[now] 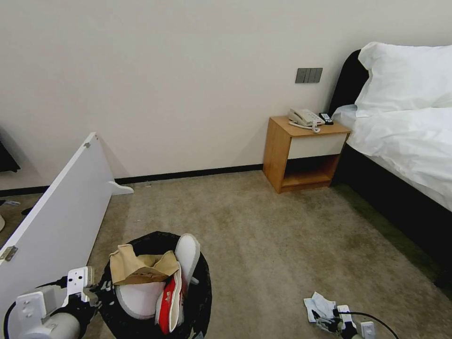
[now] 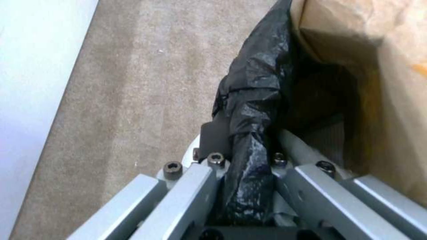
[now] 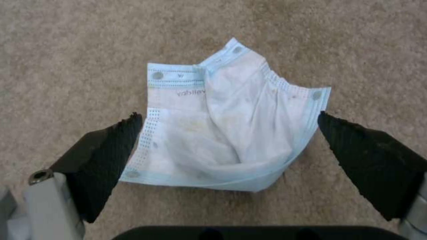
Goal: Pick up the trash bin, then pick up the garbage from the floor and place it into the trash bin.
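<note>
The trash bin (image 1: 200, 287), lined with a crinkled black bag, hangs at the lower left of the head view. It holds a white slipper (image 1: 187, 252), brown paper (image 1: 134, 268) and a red-white packet (image 1: 165, 301). My left gripper (image 1: 96, 294) is shut on the bin's rim; the left wrist view shows the black bag (image 2: 251, 110) pinched between its fingers (image 2: 213, 140). A pale blue mask (image 3: 222, 133) lies crumpled on the carpet at the lower right (image 1: 320, 305). My right gripper (image 3: 229, 133) is open just above it, one black pad (image 3: 113, 150) on each side of the mask.
A white board (image 1: 61, 212) leans along the left, close to the bin. A wooden nightstand (image 1: 301, 155) with a phone stands against the far wall, and a bed (image 1: 405, 141) runs down the right. Open beige carpet (image 1: 263, 235) lies between them.
</note>
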